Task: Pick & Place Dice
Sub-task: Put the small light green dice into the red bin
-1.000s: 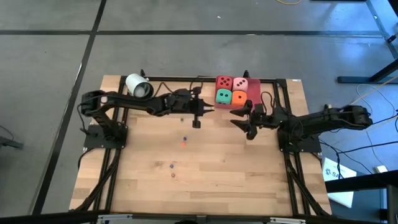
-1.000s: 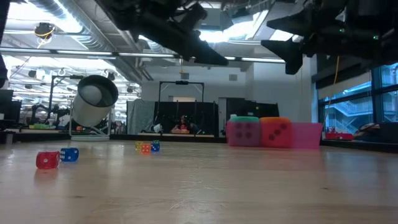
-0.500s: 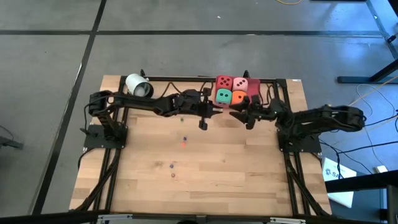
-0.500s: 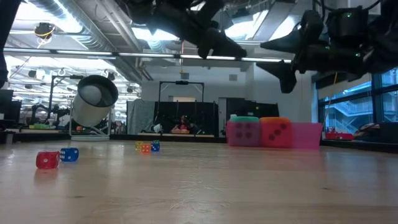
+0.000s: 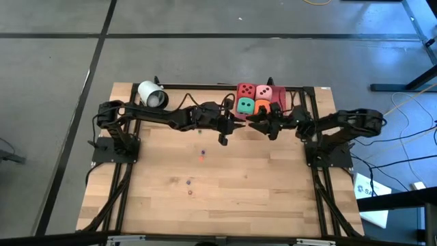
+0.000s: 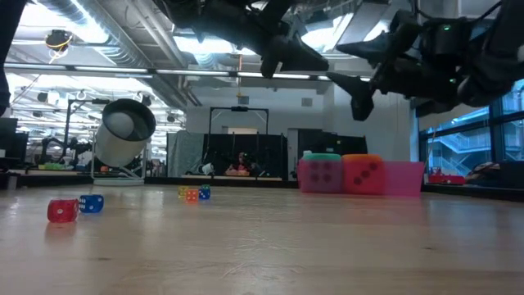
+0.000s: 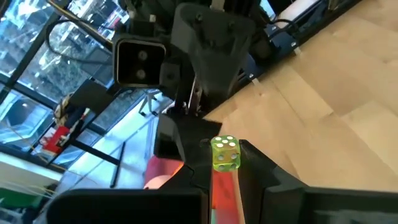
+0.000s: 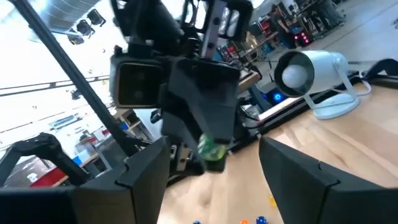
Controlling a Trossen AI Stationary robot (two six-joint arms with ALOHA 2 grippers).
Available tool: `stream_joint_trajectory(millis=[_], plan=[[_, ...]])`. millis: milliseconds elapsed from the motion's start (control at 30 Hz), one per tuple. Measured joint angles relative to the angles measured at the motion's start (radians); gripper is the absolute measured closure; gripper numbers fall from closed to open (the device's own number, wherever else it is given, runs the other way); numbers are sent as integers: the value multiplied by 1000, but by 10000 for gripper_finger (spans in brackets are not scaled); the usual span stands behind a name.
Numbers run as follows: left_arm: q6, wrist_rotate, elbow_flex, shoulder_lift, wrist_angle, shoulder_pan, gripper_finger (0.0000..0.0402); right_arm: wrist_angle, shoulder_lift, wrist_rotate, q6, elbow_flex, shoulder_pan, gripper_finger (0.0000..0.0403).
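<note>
Four soft dice sit together on the flat red tray [image 5: 281, 102] at the table's far side: red [image 5: 246, 91], pink [image 5: 263, 92], green [image 5: 244, 106], and orange [image 5: 262, 105], which my right arm partly covers. My left gripper [image 5: 234, 120] is shut on a small yellow-green die [image 7: 225, 154], held high over the table just near of the tray. The die also shows in the right wrist view [image 8: 213, 151]. My right gripper [image 5: 252, 122] is open and empty. It faces the left gripper, fingers on either side of the small die's line, apart from it. My left gripper pinches the small yellow-green die by two opposite sides [image 7: 225, 164], between its two fingertips [image 7: 256, 165], only at their free ends. The fingers lie about level and point toward the table's right. The die is lifted clear, high above the table.
A white cylinder [image 5: 151, 94] stands tilted at the far left. Several tiny dice lie on the wood: a red one [image 6: 62, 211], a blue one [image 6: 92, 204] and more farther back [image 6: 192, 194]. The table's near half is bare wood [image 5: 225, 198] but for the red die and the blue one by it.
My right gripper has gone toward the table's left and far edges, closing on the left gripper, and stays open. My left gripper has gone a little toward the table's right with the small die still held.
</note>
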Motion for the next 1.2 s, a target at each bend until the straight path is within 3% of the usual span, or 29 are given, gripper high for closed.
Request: stream_joint_trajectory(millis=[233,567,1200], plan=[[42,-78,0,0,-4,-5,373,0,115,-53,7,84,0,156],[36,-75,-1,-1,-37,-6,373,67,146,-94,3,114,0,158],[112,-161,-1,-2,-11,-23,373,53,146,-98,6,114,-1,243]])
